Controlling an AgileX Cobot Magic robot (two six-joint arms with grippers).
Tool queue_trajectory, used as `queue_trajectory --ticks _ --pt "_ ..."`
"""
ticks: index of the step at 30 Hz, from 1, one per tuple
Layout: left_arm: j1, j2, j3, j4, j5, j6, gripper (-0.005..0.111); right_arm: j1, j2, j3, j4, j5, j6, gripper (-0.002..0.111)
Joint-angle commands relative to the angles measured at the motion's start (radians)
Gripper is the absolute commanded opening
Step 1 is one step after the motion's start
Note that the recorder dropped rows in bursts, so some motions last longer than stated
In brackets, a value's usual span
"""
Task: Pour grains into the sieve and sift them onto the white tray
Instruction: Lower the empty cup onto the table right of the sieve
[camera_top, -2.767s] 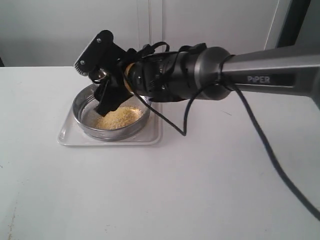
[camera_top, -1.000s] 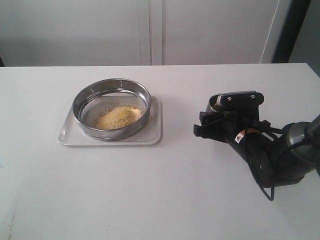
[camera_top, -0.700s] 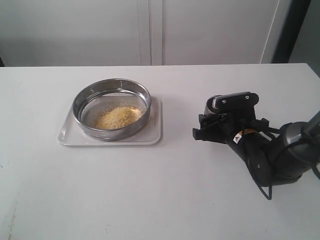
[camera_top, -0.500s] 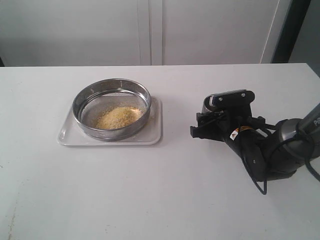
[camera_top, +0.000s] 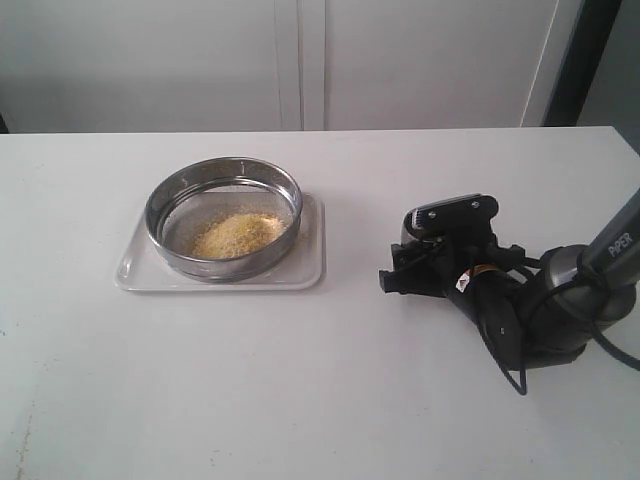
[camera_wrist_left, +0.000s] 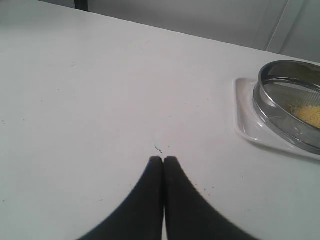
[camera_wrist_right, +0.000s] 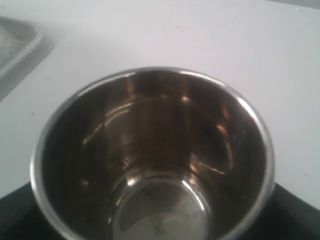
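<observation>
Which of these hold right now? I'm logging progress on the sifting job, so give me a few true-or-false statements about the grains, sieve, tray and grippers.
The grains lie in the sieve. True.
The sieve stands beside the white tray. False: it rests on the tray.
The cup in the right gripper is full of grains. False: the cup is empty.
The left gripper is shut on nothing. True.

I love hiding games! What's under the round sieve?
The white tray sits under the sieve. The sieve and its grains cover the tray's middle, hiding whatever lies there.
</observation>
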Motion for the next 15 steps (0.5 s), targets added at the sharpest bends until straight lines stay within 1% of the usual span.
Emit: queue_trajectory --ticks 1,2,5,6,7,10,12,14,15 --pt "0.002 0.000 0.005 -0.004 -0.007 0.004 0.000 -0.004 0.002 -0.002 -0.008 0.003 -0.032 0.007" --pt "0.002 0.000 0.005 -0.004 -0.007 0.004 0.000 -0.004 0.002 -0.002 -0.008 0.006 -0.032 0.010" --pt "0.002 0.000 0.005 -0.004 -0.007 0.004 0.000 -0.004 0.002 -0.002 -0.010 0.010 -0.030 0.027" --pt "0.002 0.000 0.005 -0.004 -0.007 0.004 0.000 -0.004 0.002 -0.002 -0.010 0.012 -0.030 0.036" --pt "0.002 0.000 0.005 -0.004 -0.007 0.004 0.000 -0.004 0.002 -0.002 -0.010 0.012 -0.030 0.043" --pt "0.002 0.000 0.005 -0.004 -0.007 0.004 0.000 -0.004 0.000 -0.002 -0.010 0.018 -0.030 0.068" --pt "0.002 0.000 0.005 -0.004 -0.007 0.004 0.000 -0.004 -0.004 -0.002 -0.010 0.018 -0.030 0.080" --pt "0.002 0.000 0.005 -0.004 -0.007 0.004 0.000 -0.004 -0.017 -0.002 -0.010 0.025 -0.030 0.085" --pt "0.002 0.000 0.005 -0.004 -0.007 0.004 0.000 -0.004 -0.027 -0.002 -0.010 0.036 -0.030 0.086"
